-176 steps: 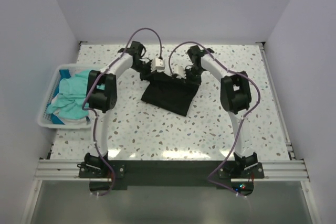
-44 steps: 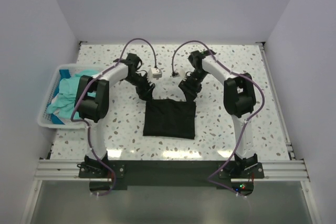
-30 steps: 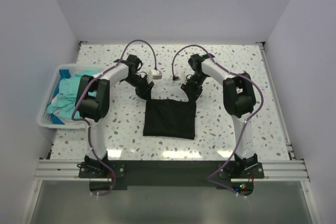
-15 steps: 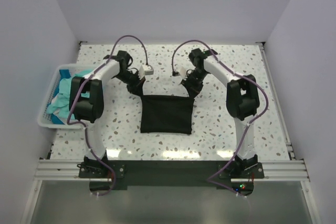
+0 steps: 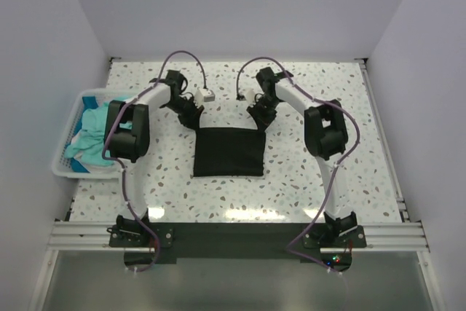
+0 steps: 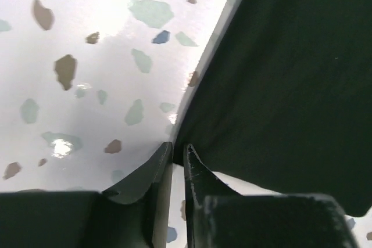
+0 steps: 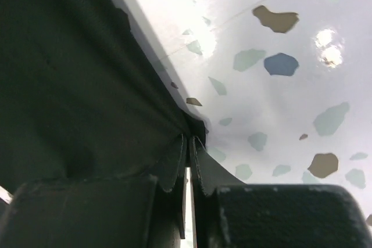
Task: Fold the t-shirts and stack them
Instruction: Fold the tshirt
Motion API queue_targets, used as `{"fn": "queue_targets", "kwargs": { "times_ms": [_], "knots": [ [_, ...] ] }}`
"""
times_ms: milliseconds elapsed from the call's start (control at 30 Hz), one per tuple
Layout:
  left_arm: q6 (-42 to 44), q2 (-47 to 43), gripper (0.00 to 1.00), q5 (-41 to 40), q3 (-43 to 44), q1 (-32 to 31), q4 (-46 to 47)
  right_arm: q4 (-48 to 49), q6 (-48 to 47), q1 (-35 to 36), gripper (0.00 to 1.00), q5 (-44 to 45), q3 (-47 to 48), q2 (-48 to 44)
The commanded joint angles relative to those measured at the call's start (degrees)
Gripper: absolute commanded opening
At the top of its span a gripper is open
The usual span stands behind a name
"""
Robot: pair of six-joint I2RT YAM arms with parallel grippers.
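Speckled white table first: our black t-shirt lies folded flat on it. Well off that shirt's left edge sits the white basket, teal t-shirts heaped inside. Our left claw and right claw each pinch a far corner of the black t-shirt, fingers just starting to open.

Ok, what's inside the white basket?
Crumpled teal shirts fill the basket. How many there are, and anything beneath them, is hidden.
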Motion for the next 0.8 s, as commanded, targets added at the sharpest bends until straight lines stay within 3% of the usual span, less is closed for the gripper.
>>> {"fn": "queue_targets", "kwargs": {
  "times_ms": [0, 33, 67, 100, 133, 167, 200, 233, 267, 367, 433, 500, 533, 600, 633, 767],
  "knots": [
    [-4.4, 0.4, 0.20, -4.7, 1.4, 0.9, 6.7, 7.5, 8.1, -0.2, 0.04, 5.9, 1.6, -1.2],
    [-6.0, -0.3, 0.27, -3.4, 1.0, 1.3, 7.6, 8.2, 8.9, -0.2, 0.12, 6.2, 1.5, -1.8],
    [-7.0, -2.6, 0.39, -2.0, 0.6, 2.1, 8.1, 8.3, 9.5, -0.3, 0.34, 6.5, 1.4, -3.6],
    [-8.2, -4.3, 0.44, -0.6, 0.0, 2.8, 8.8, 8.6, 10.7, -0.5, 0.46, 6.2, 0.8, -4.8],
    [-10.9, -8.3, 0.55, 2.4, -2.0, 3.4, 11.0, 9.7, 11.5, -0.7, 0.55, 5.9, 0.2, -6.8],
    [-12.1, -10.6, 0.65, 3.8, -2.9, 3.8, 11.7, 10.3, 12.4, -0.8, 0.72, 5.3, -0.5, -8.6],
    [-12.9, -13.0, 0.91, 5.0, -4.1, 4.2, 12.3, 10.9, 13.9, -1.0, 0.80, 2.9, -2.0, -12.8],
    [-14.8, -17.5, 1.00, 7.9, -5.5, 4.2, 12.4, 11.7, 14.9, -1.2, 0.86, 1.2, -2.8, -14.8],
    [-16.0, -19.9, 1.00, 10.1, -8.5, 4.1, 12.4, 11.7, 15.9, -1.3, 0.97, -0.2, -3.6, -16.6],
    [-24.5, -28.4, 1.00, 14.4, -17.8, 1.5, 14.7, 12.1, 21.6, -1.3, 0.99, -9.8, -8.5, -23.8],
    [-32.1, -33.6, 1.00, 19.5, -23.1, -0.8, 18.1, 14.2, 28.8, -1.2, 0.99, -19.8, -14.7, -27.8],
    [-40.1, -36.8, 1.00, 21.9, -33.0, -4.7, 24.3, 18.1, 40.0, -0.3, 0.99, -22.6, -22.9, -29.5],
    [-49.6, -39.3, 1.00, 23.0, -36.7, -6.2, 32.1, 20.2, 41.9, 0.8, 0.99, -25.6, -25.2, -30.2],
    [-58.4, -40.9, 1.00, 23.6, -45.9, -9.6, 45.9, 22.3, 45.6, 2.9, 0.99, -30.2, -31.2, -31.1],
    [-67.4, -41.9, 1.00, 24.3, -48.8, -10.6, 52.1, 24.2, 46.2, 5.1, 0.99, -31.5, -32.7, -31.2],
    [-78.7, -40.5, 1.00, 22.5, -56.6, -16.1, 69.2, 24.1, 44.3, 9.7, 0.99, -32.4, -36.2, -28.3]
  ]
}}
